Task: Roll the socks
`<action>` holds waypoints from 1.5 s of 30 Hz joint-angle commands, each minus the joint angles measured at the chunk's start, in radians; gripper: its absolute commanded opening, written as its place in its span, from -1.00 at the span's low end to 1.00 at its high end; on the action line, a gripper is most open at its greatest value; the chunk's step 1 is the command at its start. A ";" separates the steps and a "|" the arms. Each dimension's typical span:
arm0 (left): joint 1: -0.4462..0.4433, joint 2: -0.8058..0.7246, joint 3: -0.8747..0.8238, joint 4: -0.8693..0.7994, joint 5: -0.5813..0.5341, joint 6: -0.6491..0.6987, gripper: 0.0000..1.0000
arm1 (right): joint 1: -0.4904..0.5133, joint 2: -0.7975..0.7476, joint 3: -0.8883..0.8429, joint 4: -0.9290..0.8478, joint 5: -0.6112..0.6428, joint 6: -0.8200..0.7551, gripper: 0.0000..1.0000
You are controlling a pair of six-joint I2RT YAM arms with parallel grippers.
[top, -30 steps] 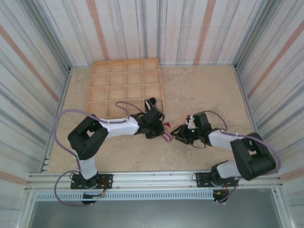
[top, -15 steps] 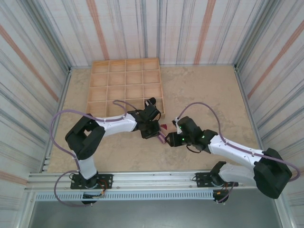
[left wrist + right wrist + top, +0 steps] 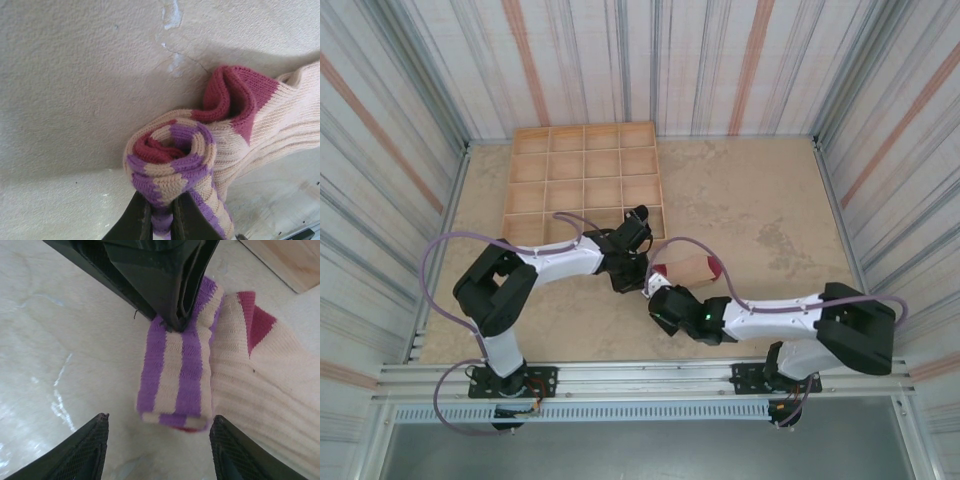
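right wrist: left end effector (image 3: 162, 201) clamps rolled sock (image 3: 190, 145); right end effector (image 3: 159, 421) spread, seemingly apart; tray (image 3: 584, 129) nearby.

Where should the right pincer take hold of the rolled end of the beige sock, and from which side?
Probably the free end of the purple-striped roll of the beige knitted sock, across its width, approaching opposite the shut left pincer. The roll is a short cylinder, and the fingers of the open right pincer flank that end.

tray: wooden grid tray (image 3: 585, 185), 4 rows by 4 columns, far left of table | table: mottled beige tabletop (image 3: 770, 200) | walls: striped panels (image 3: 720, 60) on 3 sides | near edge: metal rail (image 3: 640, 375)
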 commanded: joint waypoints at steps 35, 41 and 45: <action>0.030 -0.138 -0.075 -0.012 -0.003 0.005 0.77 | -0.095 0.075 -0.094 0.238 -0.196 0.079 -1.00; 0.031 -0.206 -0.087 -0.013 -0.070 0.026 0.97 | -0.247 -0.002 -0.167 0.295 -0.423 0.159 -1.00; 0.029 -0.251 -0.102 -0.007 -0.117 0.038 0.97 | -0.329 -0.004 -0.208 0.343 -0.534 0.228 -1.00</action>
